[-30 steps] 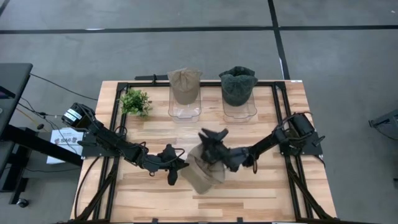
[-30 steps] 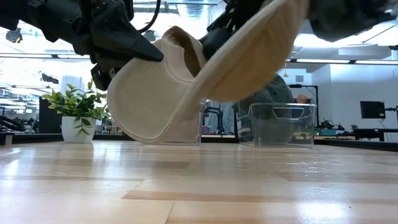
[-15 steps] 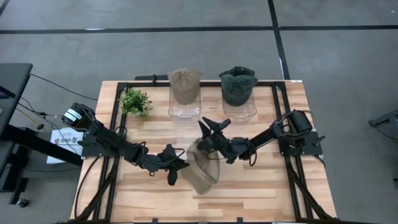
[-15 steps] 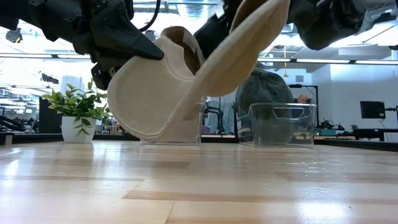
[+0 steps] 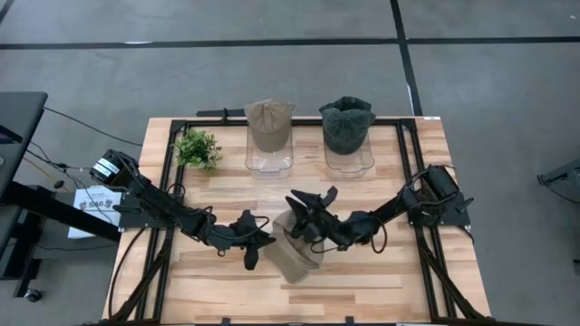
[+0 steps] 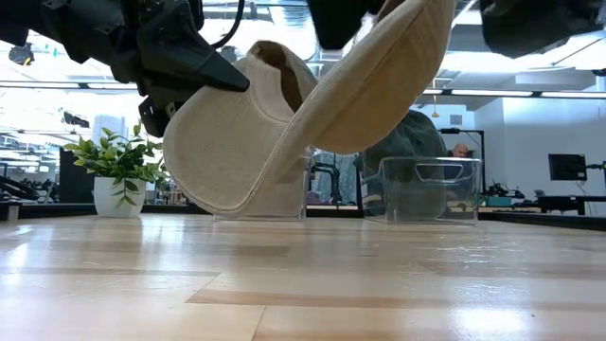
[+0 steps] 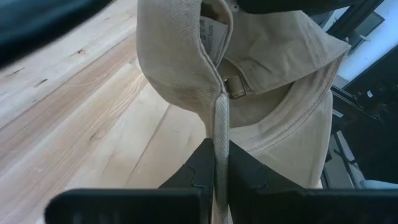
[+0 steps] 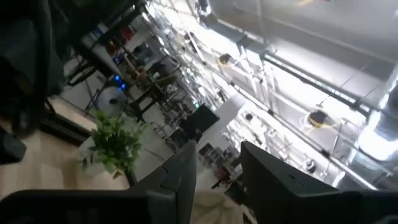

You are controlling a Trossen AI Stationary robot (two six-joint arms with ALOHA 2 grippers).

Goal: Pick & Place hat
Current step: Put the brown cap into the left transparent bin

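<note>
Since a moment ago the right arm has risen a little, staying over the hat; the left arm has not budged.

Starting at nine o'clock, a small plant (image 5: 197,148) stands near the table (image 5: 227,290) edge. The left gripper (image 5: 256,244), just left of centre, is clamped tight on the hat (image 5: 294,258): from its wrist you see the two dark fingers (image 7: 199,171) pinching a stitched seam of the beige cloth, probably to anchor it while the other arm works. The hat is a soft cotton twill cap with a small metal buckle (image 7: 234,87), hanging off the wood with its brim tilted up.

At centre the right gripper (image 5: 306,217) sits over the hat's top. Its jaws stand partly apart, and I can't tell whether they have cloth between them.

At twelve o'clock two clear stands (image 5: 270,154) carry a tan hat (image 5: 269,120) and a dark green hat (image 5: 346,122), presumably the sort of perch this one is meant for.
</note>
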